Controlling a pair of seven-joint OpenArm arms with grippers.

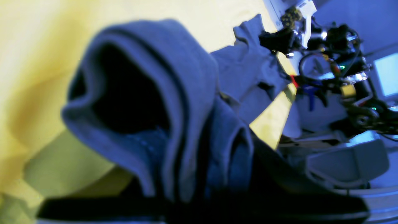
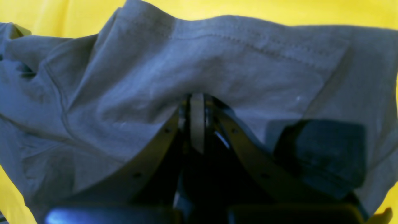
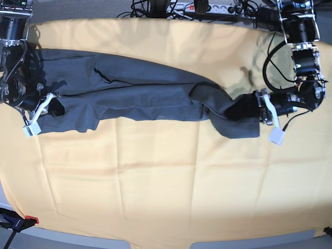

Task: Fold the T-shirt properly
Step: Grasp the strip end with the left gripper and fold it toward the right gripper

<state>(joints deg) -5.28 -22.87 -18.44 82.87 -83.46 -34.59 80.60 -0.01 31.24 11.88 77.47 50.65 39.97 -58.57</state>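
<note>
T-shirt stretched between two grippers on yellow cloth.
Soft, limp cotton; left gripper and right gripper each pinch an end.

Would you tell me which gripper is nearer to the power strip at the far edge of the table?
Left. The left gripper grips the T-shirt on the side below the power strip; the right gripper holds the shirt's opposite end, farther away.

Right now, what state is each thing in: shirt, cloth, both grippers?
T-shirt: stretched in a long band, held at both ends.
Left gripper: shut on T-shirt.
Right gripper: shut on T-shirt.
Yellow-orange cloth: spread flat, creased.
</note>
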